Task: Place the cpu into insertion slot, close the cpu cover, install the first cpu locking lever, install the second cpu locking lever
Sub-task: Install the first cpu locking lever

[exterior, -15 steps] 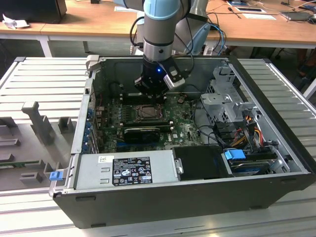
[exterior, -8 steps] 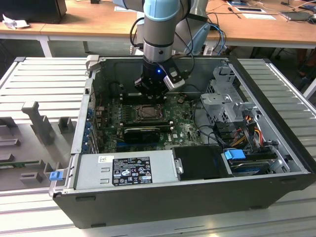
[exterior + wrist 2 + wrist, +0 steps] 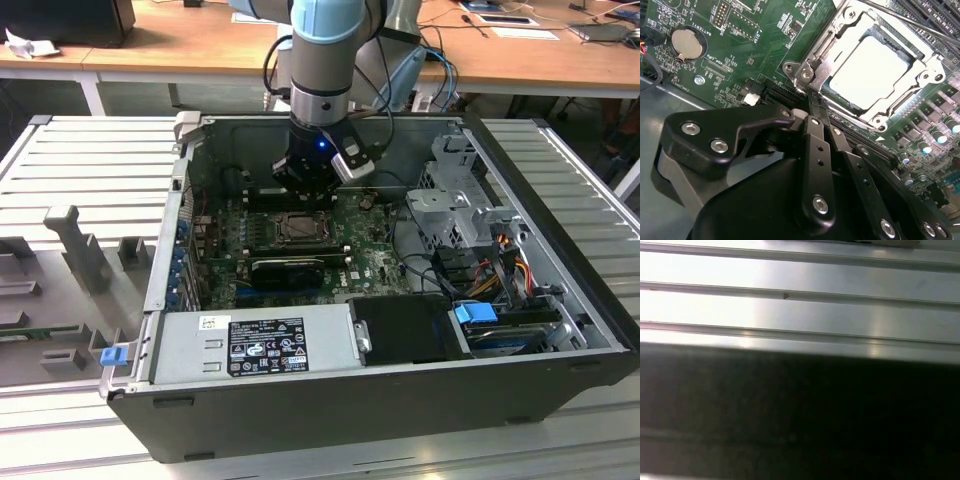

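- cpu (image 3: 874, 70) already seated in the insertion slot (image 3: 300, 228) on the green motherboard (image 3: 770, 30); cpu cover (image 3: 920, 82) lies down flat over it, chip top showing bright through the window.
- Gripper (image 3: 812, 107) sits right at the socket corner, fingers drawn together, tips touching or nearly on the metal hinge tab; cannot tell if anything thin is pinched between them.
- Step in hand, my read: lever stage (cover looks done). A thin locking lever (image 3: 920, 22) runs along the far side of the socket, apparently not latched.
- Next move calls for pressing a lever down and hooking it under its catch.
- Hard to see: lever catches, fingertip contact; first wrist view gives ribbed aluminium table (image 3: 800, 305) and a dark case wall.
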### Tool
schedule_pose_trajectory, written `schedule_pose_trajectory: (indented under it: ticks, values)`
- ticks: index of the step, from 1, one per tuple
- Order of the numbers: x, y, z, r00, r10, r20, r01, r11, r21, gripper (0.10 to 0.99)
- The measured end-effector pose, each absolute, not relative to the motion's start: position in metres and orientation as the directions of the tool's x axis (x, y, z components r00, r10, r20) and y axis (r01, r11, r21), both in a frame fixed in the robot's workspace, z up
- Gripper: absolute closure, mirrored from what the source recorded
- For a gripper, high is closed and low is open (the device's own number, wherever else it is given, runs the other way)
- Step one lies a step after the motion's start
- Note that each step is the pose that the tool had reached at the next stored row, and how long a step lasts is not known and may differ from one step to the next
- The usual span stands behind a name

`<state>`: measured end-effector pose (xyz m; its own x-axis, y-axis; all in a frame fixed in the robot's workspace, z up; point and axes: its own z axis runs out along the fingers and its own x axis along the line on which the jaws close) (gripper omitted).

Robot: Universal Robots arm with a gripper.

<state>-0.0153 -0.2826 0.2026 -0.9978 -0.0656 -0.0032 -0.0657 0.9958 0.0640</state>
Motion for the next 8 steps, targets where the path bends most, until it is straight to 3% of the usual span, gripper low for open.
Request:
schedule_pose_trajectory:
  ticks: [8]
  values:
    - [-0.0152, -0.2829, 0.2142, -0.998, -0.066, -0.003, -0.066, 0.996, 0.063, 0.98]
